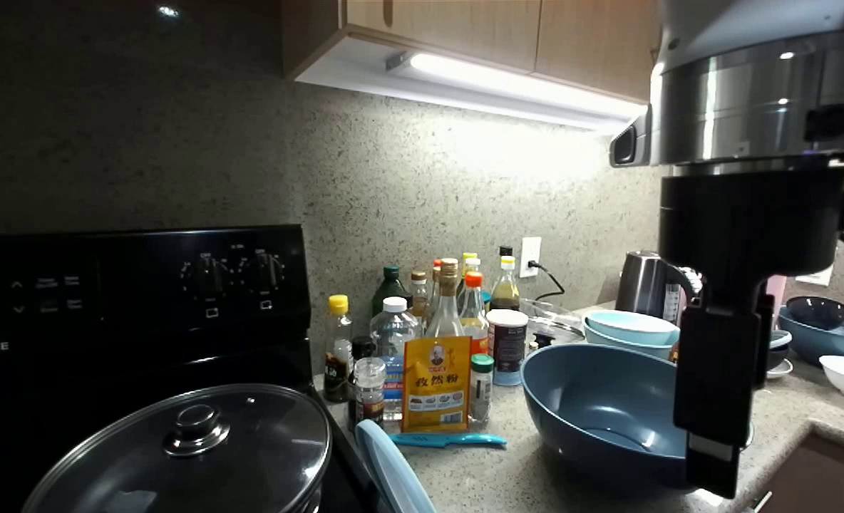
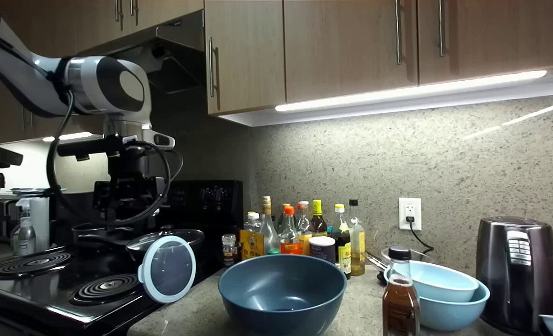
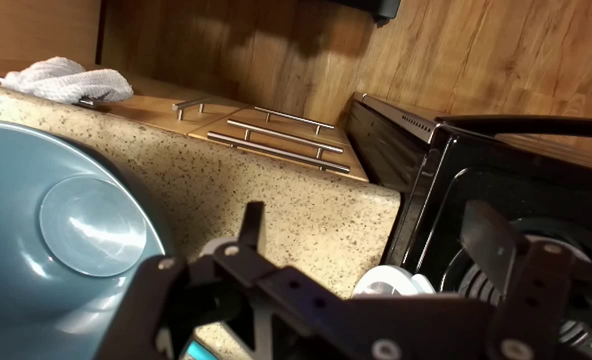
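Observation:
My gripper [image 3: 371, 237] is open and empty in the wrist view, its two fingers wide apart above the counter and the stove edge. It hangs pointing down in both exterior views [image 1: 714, 449] [image 2: 127, 200]. A round light-blue-rimmed lid [image 2: 166, 269] with a clear centre stands tilted at the counter's stove-side edge. The lid [image 3: 388, 279] shows between the fingers in the wrist view, partly hidden by the gripper. A large blue bowl [image 2: 281, 284] sits on the counter; it also shows in the wrist view [image 3: 6, 200]. A turquoise knife [image 1: 450, 440] lies behind, near the bottles.
A pan with a glass lid [image 1: 251, 456] stands on the black stove [image 2: 38, 298]. Several bottles [image 2: 300, 233] and a yellow packet [image 1: 436, 385] line the wall. Light-blue bowls [image 2: 449, 308], a brown-liquid bottle [image 2: 400, 298] and a kettle [image 2: 519, 275] stand farther along the counter.

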### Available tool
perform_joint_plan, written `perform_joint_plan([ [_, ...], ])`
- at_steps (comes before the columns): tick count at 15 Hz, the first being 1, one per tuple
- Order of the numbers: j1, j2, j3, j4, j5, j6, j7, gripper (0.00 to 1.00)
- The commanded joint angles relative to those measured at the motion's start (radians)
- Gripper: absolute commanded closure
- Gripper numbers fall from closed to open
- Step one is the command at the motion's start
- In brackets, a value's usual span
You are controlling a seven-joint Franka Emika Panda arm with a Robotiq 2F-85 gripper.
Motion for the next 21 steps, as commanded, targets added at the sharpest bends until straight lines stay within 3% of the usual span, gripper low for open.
perform_joint_plan([
  [1,0.011,0.002,-0.010,0.001,-0.004,-0.001,0.004,0.00],
  [14,0.011,0.002,-0.010,0.001,-0.004,-0.001,0.004,0.00],
  [21,0.004,0.129,-0.045,0.117,-0.018,0.096,-0.087,0.00],
])
